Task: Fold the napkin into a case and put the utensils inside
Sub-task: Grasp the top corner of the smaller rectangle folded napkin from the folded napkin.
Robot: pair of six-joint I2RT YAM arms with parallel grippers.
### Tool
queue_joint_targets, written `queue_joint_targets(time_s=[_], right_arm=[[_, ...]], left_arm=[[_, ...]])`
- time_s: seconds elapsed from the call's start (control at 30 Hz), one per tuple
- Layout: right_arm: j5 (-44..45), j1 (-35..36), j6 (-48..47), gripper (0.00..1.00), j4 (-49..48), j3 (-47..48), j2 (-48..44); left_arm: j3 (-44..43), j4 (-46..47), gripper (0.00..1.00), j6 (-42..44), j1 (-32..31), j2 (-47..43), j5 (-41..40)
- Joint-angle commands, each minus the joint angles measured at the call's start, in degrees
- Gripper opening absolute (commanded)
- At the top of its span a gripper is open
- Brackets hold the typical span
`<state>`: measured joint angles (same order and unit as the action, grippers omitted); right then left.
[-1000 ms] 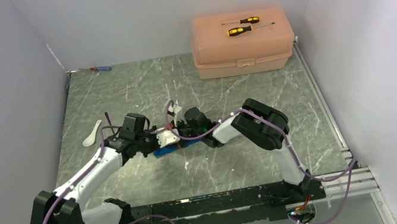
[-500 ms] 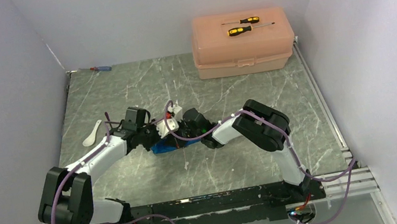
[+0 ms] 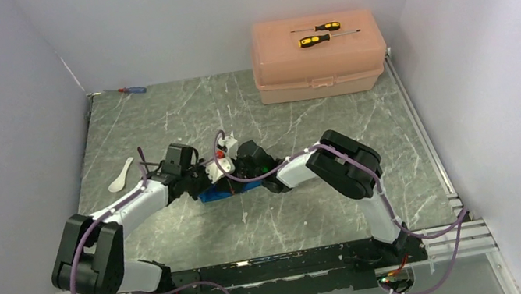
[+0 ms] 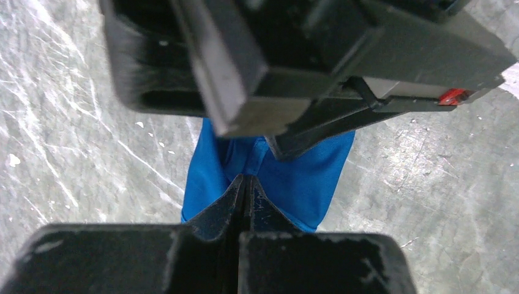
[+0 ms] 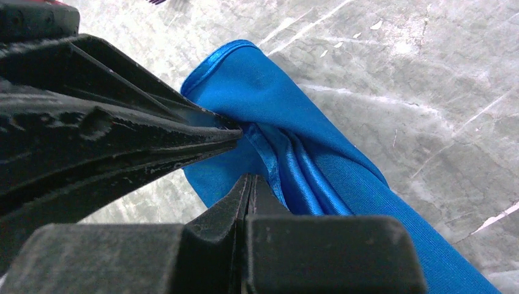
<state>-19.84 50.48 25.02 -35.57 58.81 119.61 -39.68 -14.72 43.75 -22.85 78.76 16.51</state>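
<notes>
On the marbled table, well apart from the peach box, the left gripper and right gripper met tip to tip. Each had its jaws pressed together on a bunched fold of the blue napkin at mid-table. The white spoon lay apart to the left.

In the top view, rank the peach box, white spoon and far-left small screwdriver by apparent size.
Peach box, clearly largest.
Then white spoon and small screwdriver: they look about alike, and the screwdriver lies farther from the camera, so no ranking.
</notes>
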Motion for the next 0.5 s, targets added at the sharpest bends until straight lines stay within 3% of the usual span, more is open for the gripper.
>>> queue_joint_targets(time_s=[0.0,0.47], right_arm=[[5.60,-0.13,-1.38,0.00,11.73,0.76,0.19],[7.23,-0.13,0.24,0.00,14.42,1.32,1.59]], left_arm=[[1.39,3.78,0.03,0.09,0.35,0.89,-1.11],[3.69,9.53,0.03,-2.11,1.41,0.69,-4.97]])
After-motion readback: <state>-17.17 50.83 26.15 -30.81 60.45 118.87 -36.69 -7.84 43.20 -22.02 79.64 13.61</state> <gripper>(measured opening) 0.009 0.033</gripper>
